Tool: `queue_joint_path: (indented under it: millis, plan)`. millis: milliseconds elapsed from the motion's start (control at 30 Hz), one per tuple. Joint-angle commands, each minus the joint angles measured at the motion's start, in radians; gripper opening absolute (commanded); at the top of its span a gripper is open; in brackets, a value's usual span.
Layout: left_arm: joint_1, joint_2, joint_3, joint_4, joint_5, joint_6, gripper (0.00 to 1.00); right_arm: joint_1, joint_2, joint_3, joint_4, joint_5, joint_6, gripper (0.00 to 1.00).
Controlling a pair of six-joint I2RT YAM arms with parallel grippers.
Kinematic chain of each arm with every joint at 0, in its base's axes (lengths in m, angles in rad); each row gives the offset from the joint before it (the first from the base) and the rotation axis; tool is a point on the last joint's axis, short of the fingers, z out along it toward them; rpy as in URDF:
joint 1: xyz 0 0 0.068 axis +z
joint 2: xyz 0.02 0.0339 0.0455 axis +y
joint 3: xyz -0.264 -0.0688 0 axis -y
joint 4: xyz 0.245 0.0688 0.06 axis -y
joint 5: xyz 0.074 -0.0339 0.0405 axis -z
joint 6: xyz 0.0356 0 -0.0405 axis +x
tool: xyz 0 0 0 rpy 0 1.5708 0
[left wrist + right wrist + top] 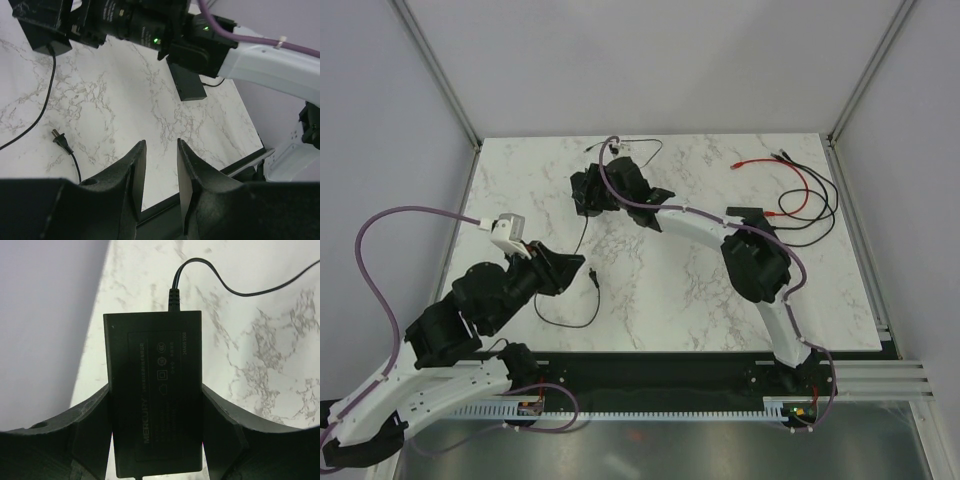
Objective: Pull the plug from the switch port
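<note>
One power adapter within right end effector (155,395)

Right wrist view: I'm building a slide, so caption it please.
Right gripper clamps the black Mercury power adapter, its fixed cord coming out of its far edge.

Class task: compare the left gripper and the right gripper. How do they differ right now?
The left gripper is open and empty; the right gripper is shut on the black box. The left gripper hangs over the table nearer the bases; the right gripper reaches farther back. Both have black fingers.
</note>
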Motion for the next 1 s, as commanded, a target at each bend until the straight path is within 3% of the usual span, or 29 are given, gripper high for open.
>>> queue_joint_path:
  millis: [0, 267, 367, 467, 500, 700, 767, 800, 967]
  plan:
    - [0.001, -0.023, 0.031, -0.017, -0.056, -0.042, 0.38, 0.039, 0.078, 0.056, 0.032, 0.083, 0.080, 0.00]
    - [0.001, -0.050, 0.040, -0.053, -0.081, -0.049, 0.38, 0.099, 0.269, 0.235, -0.143, 0.109, 0.088, 0.00]
    - [0.001, -0.050, 0.035, -0.057, -0.076, -0.056, 0.38, 0.103, 0.302, 0.287, -0.215, 0.099, 0.059, 0.07]
    - [0.001, -0.047, 0.031, -0.059, -0.072, -0.064, 0.38, 0.103, 0.316, 0.315, -0.271, 0.095, 0.043, 0.17]
    - [0.001, -0.047, 0.029, -0.057, -0.070, -0.070, 0.38, 0.103, 0.315, 0.314, -0.272, 0.085, 0.028, 0.28]
    - [0.001, -0.031, 0.028, -0.059, -0.061, -0.070, 0.38, 0.103, 0.258, 0.303, -0.350, 0.097, -0.070, 0.60]
    - [0.001, -0.024, 0.034, -0.057, -0.055, -0.069, 0.38, 0.103, 0.220, 0.308, -0.395, 0.117, -0.124, 0.63]
    - [0.001, -0.020, 0.035, -0.056, -0.052, -0.069, 0.38, 0.105, 0.203, 0.303, -0.409, 0.129, -0.139, 0.70]
    - [0.001, -0.008, 0.028, -0.054, -0.036, -0.079, 0.38, 0.085, 0.085, 0.269, -0.484, 0.161, -0.231, 0.86]
